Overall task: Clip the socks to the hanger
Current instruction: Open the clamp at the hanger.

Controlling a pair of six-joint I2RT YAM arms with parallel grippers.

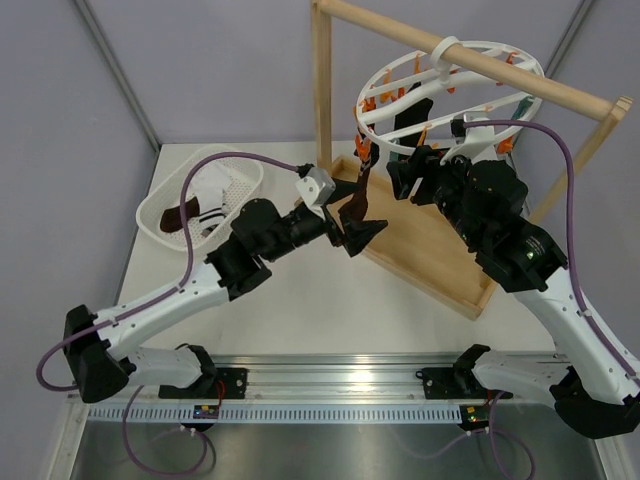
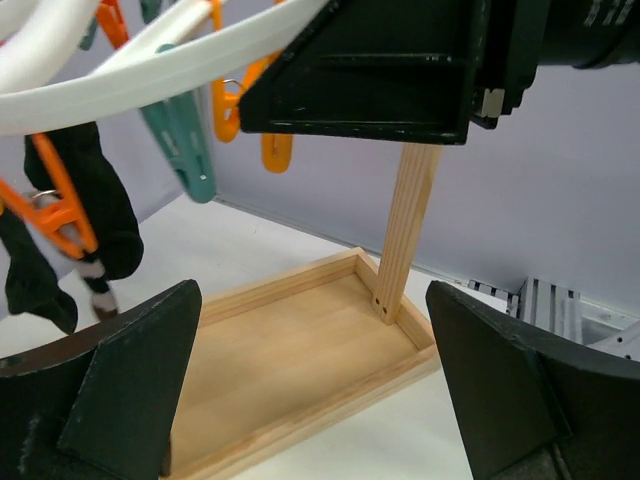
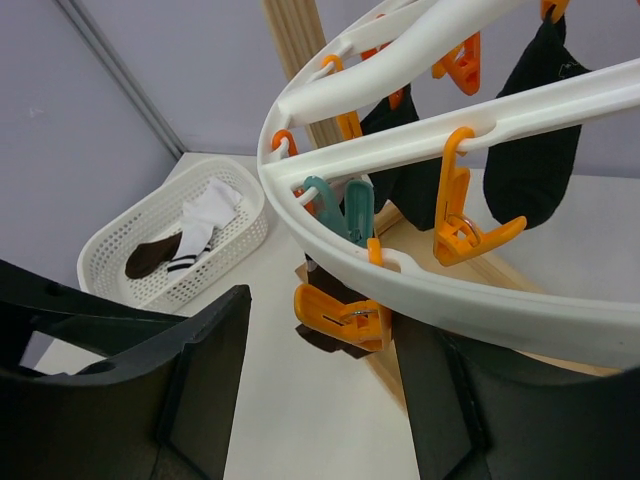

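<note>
The white ring hanger (image 1: pixel 400 68) hangs by its hook from the wooden bar. A dark brown sock (image 1: pixel 354 196) hangs from a clip on its near-left rim, and black socks (image 1: pixel 412 115) hang further in. My left gripper (image 1: pixel 357 236) is open and empty just below the brown sock; its view shows the stand's base between the fingers (image 2: pixel 130 385). My right gripper (image 1: pixel 405 178) is open under the rim, its jaws on either side of an orange clip (image 3: pixel 345 315) without touching it. Black socks (image 3: pixel 535 150) hang behind.
A white mesh basket (image 1: pixel 160 205) at the left holds a brown sock (image 3: pixel 150 258) and a white striped sock (image 3: pixel 200 222). The wooden stand's base tray (image 1: pixel 440 262) and upright post (image 1: pixel 321 90) lie under and beside the hanger. Orange and teal clips (image 2: pixel 185 140) dangle from the rim.
</note>
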